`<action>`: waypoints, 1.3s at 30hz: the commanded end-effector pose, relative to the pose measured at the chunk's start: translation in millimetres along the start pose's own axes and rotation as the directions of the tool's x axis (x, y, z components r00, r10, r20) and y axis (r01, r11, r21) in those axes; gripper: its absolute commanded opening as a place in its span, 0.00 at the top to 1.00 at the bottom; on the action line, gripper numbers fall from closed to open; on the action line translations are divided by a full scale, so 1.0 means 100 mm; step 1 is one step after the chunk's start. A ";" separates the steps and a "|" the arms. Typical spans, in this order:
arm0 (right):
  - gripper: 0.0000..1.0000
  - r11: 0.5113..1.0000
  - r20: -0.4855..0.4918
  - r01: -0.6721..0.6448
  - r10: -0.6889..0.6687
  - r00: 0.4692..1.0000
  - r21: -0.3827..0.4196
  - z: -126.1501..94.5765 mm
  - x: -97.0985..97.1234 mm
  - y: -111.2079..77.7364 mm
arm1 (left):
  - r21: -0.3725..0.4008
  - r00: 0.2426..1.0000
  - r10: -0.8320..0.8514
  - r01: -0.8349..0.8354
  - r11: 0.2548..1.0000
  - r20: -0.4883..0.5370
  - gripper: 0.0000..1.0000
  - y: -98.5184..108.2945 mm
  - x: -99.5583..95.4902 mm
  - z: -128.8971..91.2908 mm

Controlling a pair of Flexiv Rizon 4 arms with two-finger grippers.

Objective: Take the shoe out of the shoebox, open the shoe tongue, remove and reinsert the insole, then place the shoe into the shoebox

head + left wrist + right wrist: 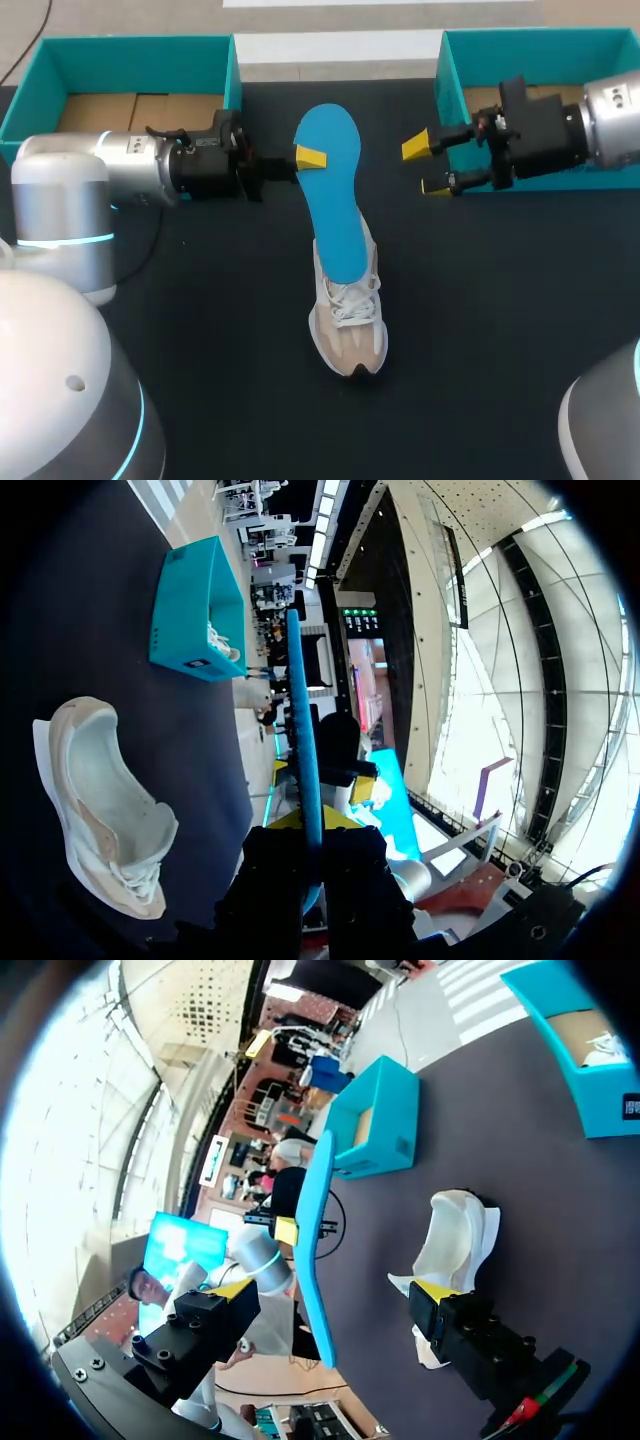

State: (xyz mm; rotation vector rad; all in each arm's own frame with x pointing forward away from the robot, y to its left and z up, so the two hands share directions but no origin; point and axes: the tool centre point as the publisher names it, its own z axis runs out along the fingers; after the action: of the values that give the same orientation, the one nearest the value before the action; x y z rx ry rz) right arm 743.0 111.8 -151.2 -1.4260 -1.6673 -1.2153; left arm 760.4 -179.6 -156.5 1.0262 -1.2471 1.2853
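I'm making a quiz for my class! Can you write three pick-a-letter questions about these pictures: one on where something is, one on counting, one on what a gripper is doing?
1. Where is the blue insole? A) in a box B) in the left gripper, over the shoe C) under the shoe
2. How many teal boxes? A) one B) two C) four
3. The right gripper is: A) open, empty B) shut on the shoe C) shut on a box
Answers: 1B, its fingers pinch it; 2B, one at each side; 3A, tips apart, nothing between.
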 end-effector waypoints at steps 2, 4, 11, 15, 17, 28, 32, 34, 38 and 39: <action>0.00 1.000 -0.002 -0.003 0.003 1.000 0.005 0.00 -0.03 0.07 | 0.002 1.000 0.001 -0.001 1.000 0.000 1.00 0.01 0.00 0.00; 0.00 1.000 -0.023 0.002 -0.002 1.000 -0.006 -0.04 -0.07 0.08 | 0.002 1.000 0.001 -0.001 1.000 0.000 1.00 0.01 0.00 0.00; 0.00 0.999 -0.057 0.038 -0.036 0.998 0.018 -0.11 -0.12 0.18 | 0.002 1.000 0.001 -0.001 1.000 0.000 1.00 0.01 0.00 0.00; 0.00 1.000 -0.055 0.018 -0.017 0.998 0.014 -0.13 -0.15 0.23 | 0.002 1.000 0.001 -0.001 1.000 0.000 1.00 0.01 0.00 0.00; 0.00 1.000 -0.064 -0.007 0.006 0.998 -0.013 -0.12 -0.17 0.25 | 0.002 1.000 0.001 -0.001 1.000 0.000 1.00 0.01 0.00 0.00; 0.00 0.998 -0.057 -0.042 0.040 0.998 -0.036 -0.13 -0.20 0.25 | 0.002 1.000 0.001 -0.001 1.000 0.000 1.00 0.01 0.00 0.00; 0.00 0.998 -0.057 -0.042 0.040 0.998 -0.036 -0.13 -0.20 0.25 | 0.002 1.000 0.001 -0.001 1.000 0.000 1.00 0.01 0.00 0.00; 0.00 0.998 -0.057 -0.042 0.040 0.998 -0.036 -0.13 -0.20 0.25 | -0.023 0.990 0.140 -0.140 0.990 -0.011 1.00 0.00 -0.02 0.01; 0.00 0.998 -0.057 -0.042 0.040 0.998 -0.036 -0.13 -0.20 0.25 | -0.045 0.948 0.304 -0.309 0.950 -0.094 1.00 -0.03 0.01 0.03; 0.00 0.998 -0.057 -0.042 0.040 0.998 -0.036 -0.13 -0.20 0.25 | -0.032 0.918 0.387 -0.391 0.920 -0.093 1.00 -0.03 0.02 0.03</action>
State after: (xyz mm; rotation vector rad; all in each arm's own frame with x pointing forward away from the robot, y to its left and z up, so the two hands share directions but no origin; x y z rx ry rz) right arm 769.2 90.3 -157.2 -1.4271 -1.5778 -1.2596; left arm 756.9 -181.8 -149.5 0.8827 -1.3581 1.4155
